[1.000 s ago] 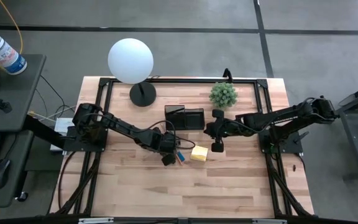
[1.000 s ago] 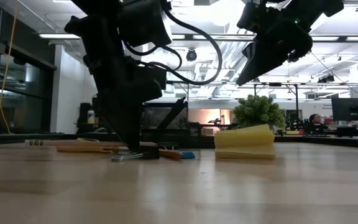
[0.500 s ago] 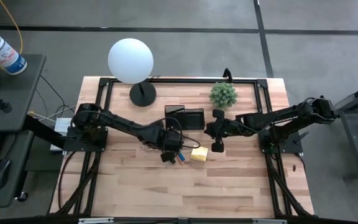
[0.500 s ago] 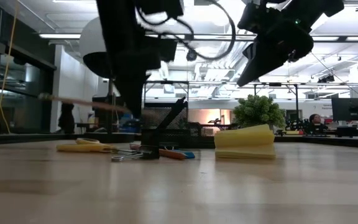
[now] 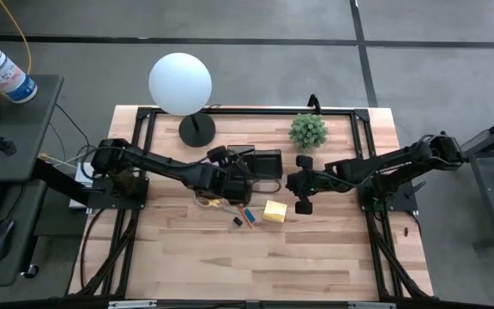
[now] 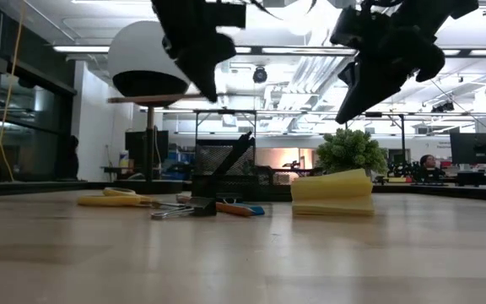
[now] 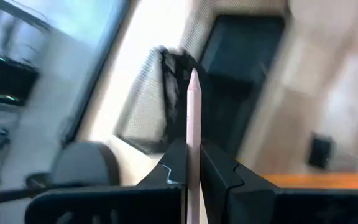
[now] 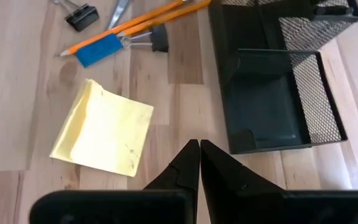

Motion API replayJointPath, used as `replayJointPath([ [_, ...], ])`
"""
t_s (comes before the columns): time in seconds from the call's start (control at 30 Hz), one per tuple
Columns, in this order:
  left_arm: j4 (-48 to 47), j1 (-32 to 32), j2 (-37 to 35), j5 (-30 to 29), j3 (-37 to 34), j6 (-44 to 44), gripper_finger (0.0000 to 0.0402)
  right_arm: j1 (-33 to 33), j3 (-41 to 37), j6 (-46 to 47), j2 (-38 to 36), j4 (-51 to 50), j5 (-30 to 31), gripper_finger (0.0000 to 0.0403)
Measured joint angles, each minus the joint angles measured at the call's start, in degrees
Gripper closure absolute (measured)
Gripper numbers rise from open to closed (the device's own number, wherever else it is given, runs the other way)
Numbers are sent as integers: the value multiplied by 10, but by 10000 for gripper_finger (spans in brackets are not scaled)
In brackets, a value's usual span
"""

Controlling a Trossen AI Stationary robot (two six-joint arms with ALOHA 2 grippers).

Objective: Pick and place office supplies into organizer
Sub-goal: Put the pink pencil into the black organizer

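Observation:
My left gripper [image 7: 193, 167] hangs above the table near the black mesh organizer [image 5: 256, 161], shut on a pencil [image 7: 193, 118]. In the low view the pencil [image 6: 142, 99] shows as a level line high over the table. My right gripper [image 8: 199, 149] is shut and holds nothing; it hovers between the yellow sticky-note pad [image 8: 104, 127] and the organizer [image 8: 272, 93]. On the table lie orange pencils [image 8: 135, 22], a blue eraser [image 8: 99, 50], two black clips [image 8: 82, 17] and the yellow-handled scissors [image 6: 116, 200]. My left gripper pinches the pencil's shaft [image 7: 193, 152] between its two fingers [image 7: 176, 169]. A long stretch of the pencil sticks out past the fingertips and ends in the point [image 7: 193, 74], toward the organizer. The pencil is lifted clear of the table and lies about level.
A white globe lamp [image 5: 180, 83] on a black base stands at the far left. A green plant [image 5: 308, 130] stands to the right of the organizer. The supplies lie in a cluster just in front of the organizer, with bare wood toward the near edge.
My left gripper has risen from the pile of supplies with a pencil, which is now lifted clear. It has gone toward the far edge and the organizer, turning as it went. My right gripper has stayed about where it was.

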Motion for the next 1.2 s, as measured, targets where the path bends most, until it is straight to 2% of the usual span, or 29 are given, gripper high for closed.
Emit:
replayJointPath([
  [0.13,81,8,-19,-14,-14,45,399,15,0,13,0,0,18,391],
  [0.43,257,36,-29,-2,-44,174,400,49,0,38,0,-3,25,391],
  [0.83,448,94,-29,79,-100,283,400,82,0,66,0,-1,55,391],
  [1.2,542,123,-29,135,-100,359,400,82,0,74,0,2,68,391],
])
